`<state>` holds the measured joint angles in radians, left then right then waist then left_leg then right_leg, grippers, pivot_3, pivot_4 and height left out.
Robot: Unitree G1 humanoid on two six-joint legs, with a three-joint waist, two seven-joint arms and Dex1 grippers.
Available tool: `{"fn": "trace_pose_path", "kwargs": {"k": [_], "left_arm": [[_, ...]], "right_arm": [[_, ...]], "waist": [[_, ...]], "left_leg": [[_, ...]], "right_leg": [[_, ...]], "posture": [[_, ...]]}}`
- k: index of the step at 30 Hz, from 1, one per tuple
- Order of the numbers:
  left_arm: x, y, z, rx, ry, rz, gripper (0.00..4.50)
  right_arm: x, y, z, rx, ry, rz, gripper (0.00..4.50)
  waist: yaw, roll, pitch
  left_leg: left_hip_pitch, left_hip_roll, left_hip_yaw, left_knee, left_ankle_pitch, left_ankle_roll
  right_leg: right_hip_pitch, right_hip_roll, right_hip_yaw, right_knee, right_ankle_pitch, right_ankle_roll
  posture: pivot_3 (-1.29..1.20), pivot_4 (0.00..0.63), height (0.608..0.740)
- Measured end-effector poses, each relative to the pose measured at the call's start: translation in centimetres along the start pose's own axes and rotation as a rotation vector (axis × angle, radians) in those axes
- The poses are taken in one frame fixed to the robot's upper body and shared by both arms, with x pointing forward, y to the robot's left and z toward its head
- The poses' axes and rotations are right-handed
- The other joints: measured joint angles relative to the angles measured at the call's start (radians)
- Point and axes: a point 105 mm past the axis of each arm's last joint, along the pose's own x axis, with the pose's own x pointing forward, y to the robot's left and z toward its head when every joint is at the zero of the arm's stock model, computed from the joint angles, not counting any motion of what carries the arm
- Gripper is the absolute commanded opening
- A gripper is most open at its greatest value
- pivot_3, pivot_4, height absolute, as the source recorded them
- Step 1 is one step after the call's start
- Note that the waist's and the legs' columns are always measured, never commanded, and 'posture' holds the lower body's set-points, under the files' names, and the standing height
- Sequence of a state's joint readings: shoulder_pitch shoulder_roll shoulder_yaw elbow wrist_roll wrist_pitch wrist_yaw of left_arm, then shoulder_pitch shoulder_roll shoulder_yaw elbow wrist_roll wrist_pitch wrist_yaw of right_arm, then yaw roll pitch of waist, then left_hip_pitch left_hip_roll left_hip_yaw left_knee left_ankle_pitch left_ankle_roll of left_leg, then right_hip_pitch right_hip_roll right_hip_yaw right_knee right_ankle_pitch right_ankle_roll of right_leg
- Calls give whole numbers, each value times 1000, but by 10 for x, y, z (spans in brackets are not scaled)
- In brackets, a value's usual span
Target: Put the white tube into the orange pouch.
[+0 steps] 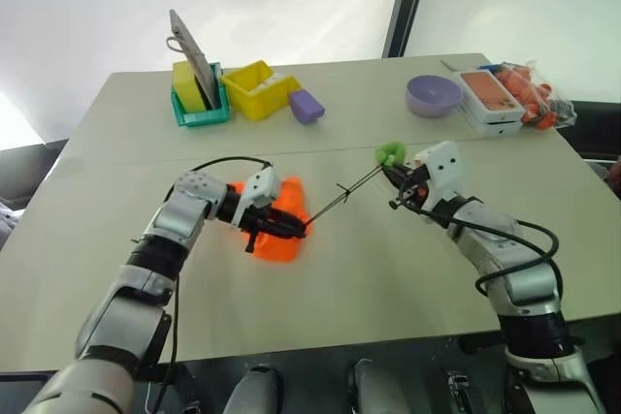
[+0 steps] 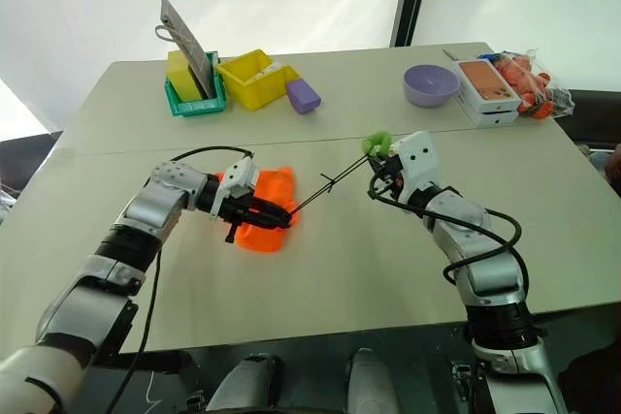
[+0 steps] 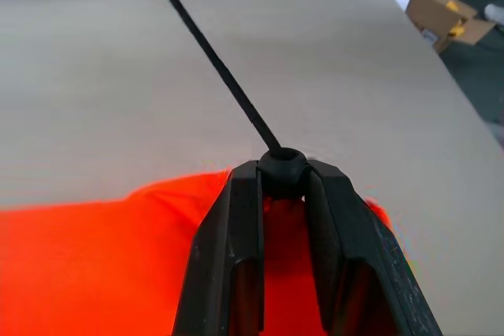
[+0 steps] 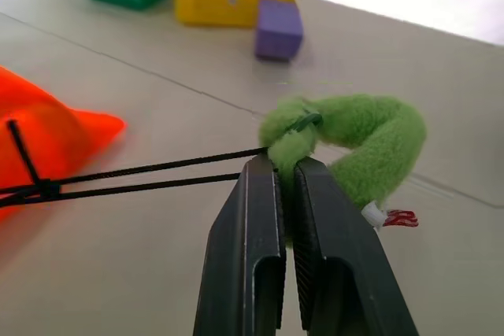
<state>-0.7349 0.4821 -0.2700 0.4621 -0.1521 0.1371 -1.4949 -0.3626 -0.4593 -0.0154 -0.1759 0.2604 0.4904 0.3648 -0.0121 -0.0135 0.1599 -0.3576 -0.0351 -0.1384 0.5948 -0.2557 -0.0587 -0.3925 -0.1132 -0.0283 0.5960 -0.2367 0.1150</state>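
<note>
Readable text: none on any object in any view.
White-and-orange box (image 1: 490,101): surface print too small to make out.
Brands, numbers, signs: none legible.

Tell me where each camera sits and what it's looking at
Left and right eye views: on the head, looking down over the table; both arms show.
Left wrist view: along the left tool, shut on the cord stopper above the orange pouch.
Right wrist view: along the right tool, shut on the green fuzzy strip.
Shared: the black cord, pouch and tabletop.
</note>
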Motion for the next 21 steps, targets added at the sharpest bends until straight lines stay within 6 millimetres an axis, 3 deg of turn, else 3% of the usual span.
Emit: {"fn": "trace_pose_path", "kwargs": {"k": [4, 5, 6, 9, 12, 13, 18, 21], "left_arm": [[1, -4, -1, 22, 9, 16, 239], [2, -4, -1, 21, 9, 21, 1039], [2, -4, -1, 16, 8, 24, 1341], [-1, -3, -2, -47, -31, 55, 2598], [-10, 6, -2, -91, -72, 175, 4177], [-13, 8, -1, -98, -82, 201, 4437], [-55, 12, 1, -196, -224, 474, 4437], [-90, 7, -16, -273, -277, 718, 4437]], "right_arm": [[3, -5, 1, -16, -5, -38, 0], [3, -6, 0, -16, -1, -40, 0], [3, -6, -1, -16, 1, -40, 0], [3, -5, -2, -15, 7, -27, 1059], [-1, -2, -6, -39, 30, 2, 2677], [-2, -1, -8, -46, 39, 10, 2930], [-20, 4, -32, -62, 102, 46, 2930], [-33, 4, -38, -43, 67, 78, 2930]], "waist": [[-1, 0, 0], [-1, 0, 0], [-1, 0, 0], [-4, 0, 0], [-4, 0, 0], [-4, 0, 0], [-7, 0, 0], [-5, 1, -1]], "left_leg": [[1, 0, 0, 0, 0, 0], [1, 0, 0, 0, 0, 0], [1, 0, 0, 0, 0, 0], [2, 0, 0, 1, 0, 0], [2, 0, -1, 1, 0, 0], [1, 0, -1, 1, 0, 0], [1, 0, -1, 0, 0, 0], [2, 0, -1, 0, 0, 0]], "right_leg": [[1, 0, 0, 0, 0, 0], [1, 0, 0, 0, 0, 1], [1, 0, 0, 0, 0, 1], [1, 0, 0, 1, -2, 3], [1, 0, 0, 1, -2, 4], [1, 0, 0, 1, -2, 4], [1, 0, 1, 1, -2, 3], [2, 0, 1, 0, -3, 4]], "posture": [[0, 150, 740], [0, 150, 740], [0, 150, 740], [0, 150, 740], [0, 150, 740], [0, 150, 740], [0, 150, 740], [0, 150, 740]]}}
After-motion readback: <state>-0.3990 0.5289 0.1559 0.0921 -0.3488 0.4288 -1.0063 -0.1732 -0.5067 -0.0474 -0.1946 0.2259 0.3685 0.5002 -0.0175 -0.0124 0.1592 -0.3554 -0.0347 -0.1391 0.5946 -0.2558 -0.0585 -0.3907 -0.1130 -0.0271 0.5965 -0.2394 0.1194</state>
